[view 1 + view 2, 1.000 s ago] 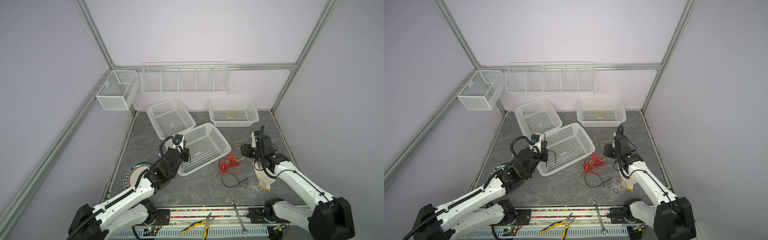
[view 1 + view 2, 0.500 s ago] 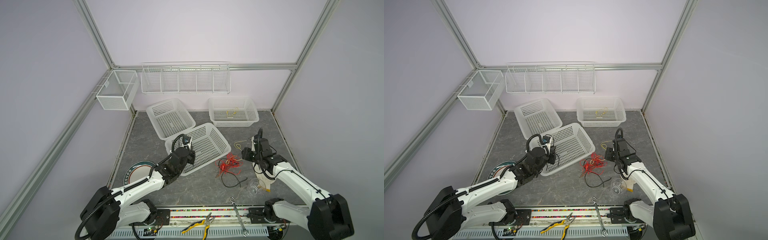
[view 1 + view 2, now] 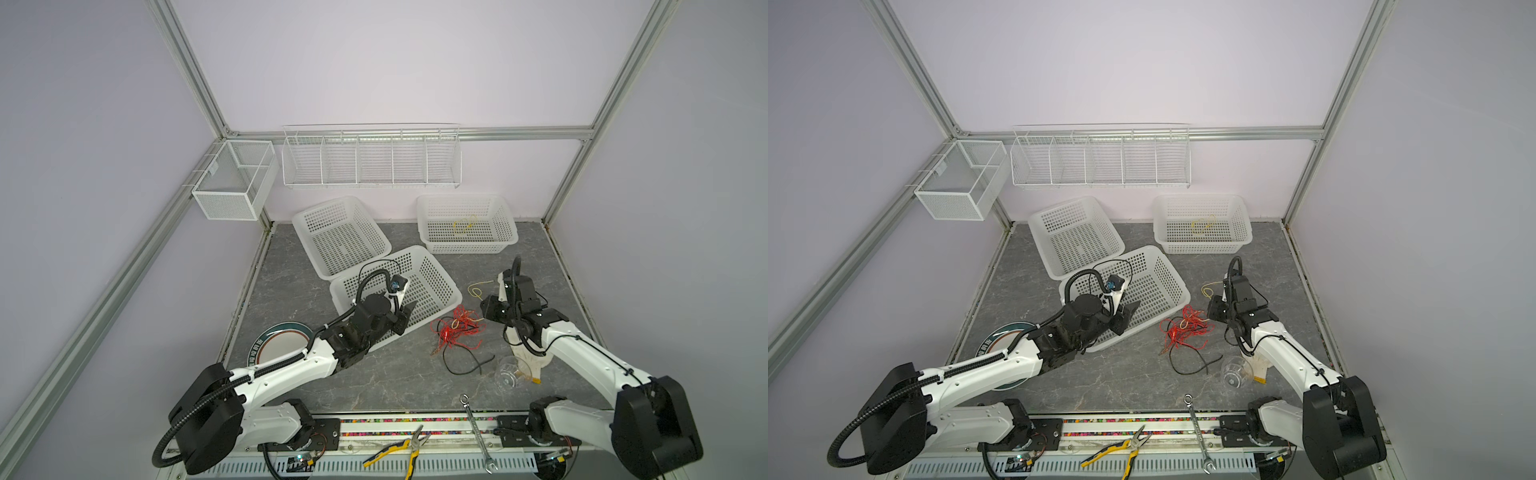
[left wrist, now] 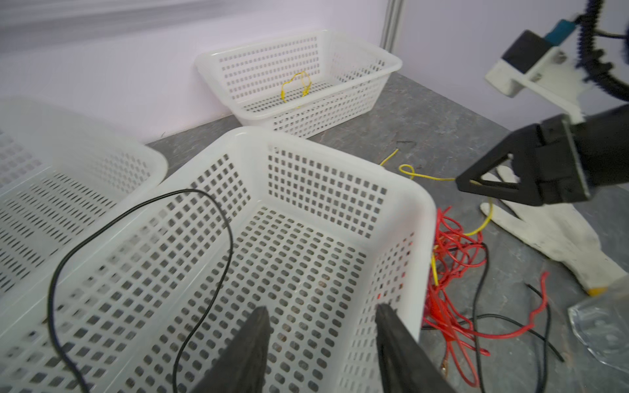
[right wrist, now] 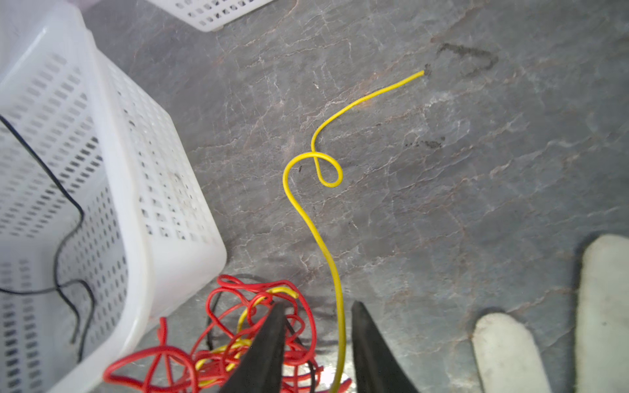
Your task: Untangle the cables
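NOW: My left gripper point(image 4: 322, 308) is hovering over the nearest white basket point(image 4: 340, 153), jaws standing apart and gripping nothing, with a black cable point(image 4: 194, 190) lying loose inside it. My right gripper point(image 5: 318, 304) is straddling the yellow cable point(image 5: 318, 234) on the table point(image 5: 442, 204), jaws partly apart; whether a finger is touching it, I cannot tell. The red cables point(image 3: 457, 328) are lying bunched just beside the basket.

The left arm point(image 3: 286, 368) and right arm point(image 3: 582, 353) are showing white shells between black joints and bulky black bases. Thick black ribbed hoses point(image 3: 164, 432) are looping along them. The left gripper point(image 4: 322, 306) and right gripper point(image 5: 318, 304) are ending in black tapering fingers point(image 4: 252, 354).
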Controlling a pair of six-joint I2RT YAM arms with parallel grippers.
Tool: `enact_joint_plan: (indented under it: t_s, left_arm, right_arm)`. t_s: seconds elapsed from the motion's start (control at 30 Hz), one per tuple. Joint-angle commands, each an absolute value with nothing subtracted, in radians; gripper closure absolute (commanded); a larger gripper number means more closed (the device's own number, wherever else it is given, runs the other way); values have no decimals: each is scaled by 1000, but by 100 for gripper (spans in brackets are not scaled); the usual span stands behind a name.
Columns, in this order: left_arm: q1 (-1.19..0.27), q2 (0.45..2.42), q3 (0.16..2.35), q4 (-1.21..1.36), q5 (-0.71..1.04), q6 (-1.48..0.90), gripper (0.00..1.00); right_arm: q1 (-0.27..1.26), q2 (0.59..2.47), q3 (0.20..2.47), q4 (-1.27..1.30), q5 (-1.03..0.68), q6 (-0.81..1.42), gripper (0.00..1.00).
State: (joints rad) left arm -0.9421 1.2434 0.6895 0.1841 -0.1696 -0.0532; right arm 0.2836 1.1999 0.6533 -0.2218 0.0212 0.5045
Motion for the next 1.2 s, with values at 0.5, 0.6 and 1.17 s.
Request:
enact_joint_plan:
  t_s: [0.5, 0.6, 1.17]
  left_arm:
    - [-1082, 1578, 884, 329, 51, 39, 54]
    - [-1101, 1611, 903, 323, 82, 43, 59]
    - [-1160, 1814, 1034, 311, 83, 32, 74]
  right_arm:
    - [289, 1035, 617, -232, 0, 542, 93]
    - [290, 997, 613, -243, 5, 548, 94]
    - [291, 976, 597, -247, 19, 555, 94]
